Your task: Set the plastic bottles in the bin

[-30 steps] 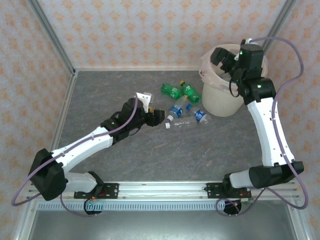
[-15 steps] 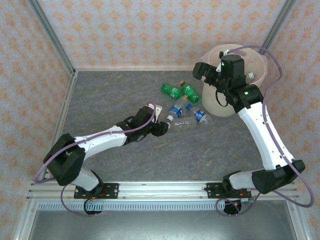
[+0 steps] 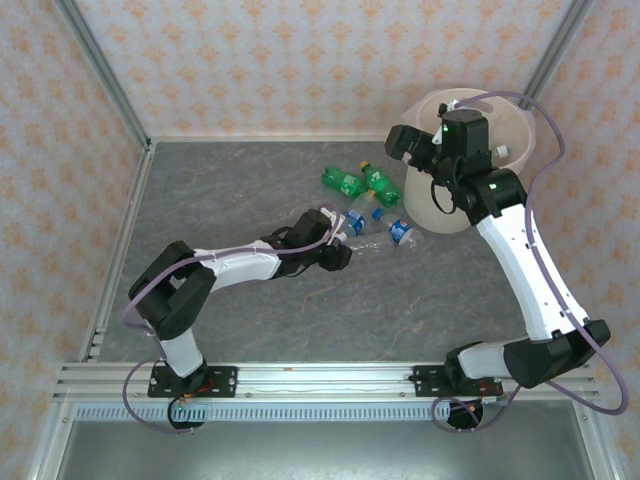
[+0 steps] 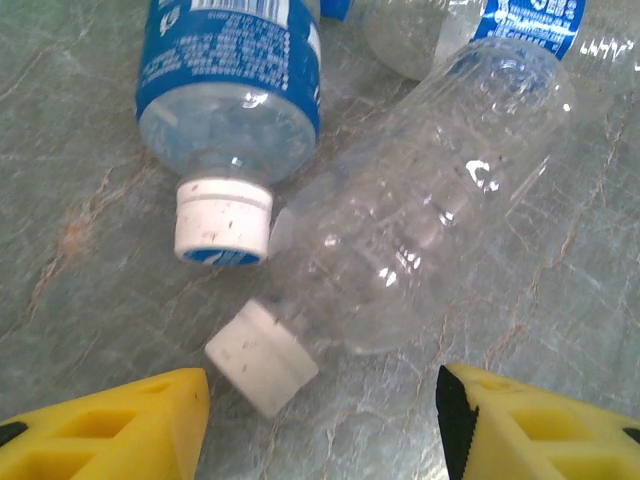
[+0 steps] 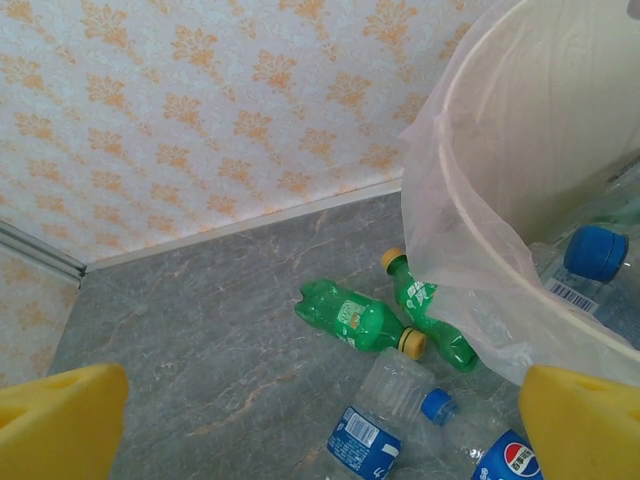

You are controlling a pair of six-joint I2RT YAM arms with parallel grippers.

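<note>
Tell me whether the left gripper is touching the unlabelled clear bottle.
Apart. In the left wrist view, bare table shows between each finger of the left gripper and the clear bottle, narrowly beside its white cap.

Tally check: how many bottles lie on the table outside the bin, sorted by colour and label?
Green bottles: 2
Clear bottles with blue labels: 2
Clear bottle without a label: 1
Total: 5
</note>
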